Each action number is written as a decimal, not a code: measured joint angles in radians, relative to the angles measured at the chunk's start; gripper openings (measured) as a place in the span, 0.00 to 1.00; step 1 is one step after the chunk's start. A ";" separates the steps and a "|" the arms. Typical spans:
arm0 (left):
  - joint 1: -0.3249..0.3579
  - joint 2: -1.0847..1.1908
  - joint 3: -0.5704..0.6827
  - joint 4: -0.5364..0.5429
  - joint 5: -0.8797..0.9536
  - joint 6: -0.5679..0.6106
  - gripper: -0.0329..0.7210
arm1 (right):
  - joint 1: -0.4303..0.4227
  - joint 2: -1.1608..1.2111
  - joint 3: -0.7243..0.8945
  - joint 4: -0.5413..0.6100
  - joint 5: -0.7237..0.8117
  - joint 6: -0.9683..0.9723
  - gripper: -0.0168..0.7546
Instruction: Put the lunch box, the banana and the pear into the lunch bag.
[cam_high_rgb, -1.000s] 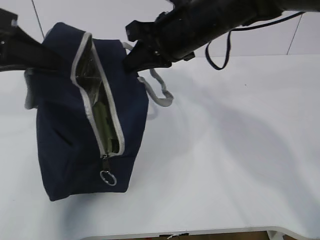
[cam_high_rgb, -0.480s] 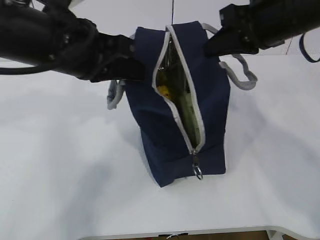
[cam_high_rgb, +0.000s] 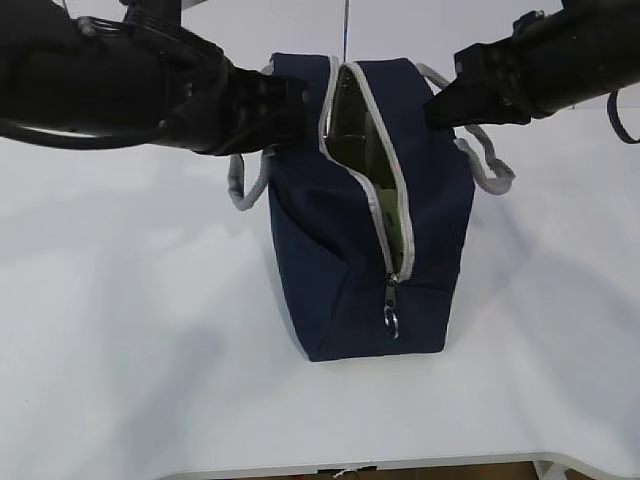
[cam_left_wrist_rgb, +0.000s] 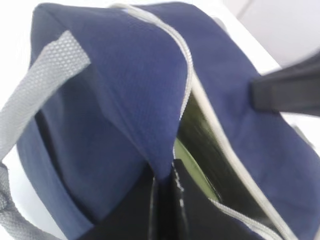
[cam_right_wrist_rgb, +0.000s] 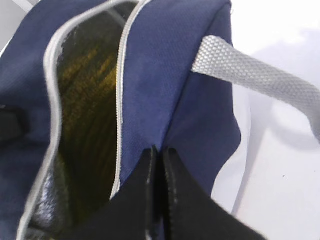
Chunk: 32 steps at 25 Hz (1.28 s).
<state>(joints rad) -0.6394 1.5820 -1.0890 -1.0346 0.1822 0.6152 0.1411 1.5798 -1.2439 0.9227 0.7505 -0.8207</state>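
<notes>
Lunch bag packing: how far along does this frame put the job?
Nearly finished, apparently. The lunch bag stands on the table, unzipped, and a pale green edge inside fits the lunch box. A yellow glint on the foil lining hints at fruit, unconfirmed. In hand: left claw and right claw each pinch a top side of the bag. Left: confirming the fruit is inside, then letting go.

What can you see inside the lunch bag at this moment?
Through the open zipper of the lunch bag, a pale green surface shows, apparently the lunch box, against reflective lining tinted yellow. No banana or pear can be made out; the bag's walls hide the rest.
</notes>
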 joint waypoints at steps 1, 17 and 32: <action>0.000 0.005 -0.001 -0.009 -0.011 0.000 0.03 | 0.000 0.000 0.000 0.002 -0.003 -0.002 0.05; 0.000 0.053 -0.004 -0.046 -0.075 0.038 0.03 | 0.000 0.004 0.069 0.133 -0.129 -0.008 0.05; 0.000 0.053 -0.004 -0.059 -0.105 0.041 0.03 | 0.030 0.004 0.074 0.148 -0.230 -0.094 0.05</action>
<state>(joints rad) -0.6394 1.6355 -1.0927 -1.0939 0.0771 0.6559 0.1716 1.5837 -1.1694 1.0705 0.5202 -0.9149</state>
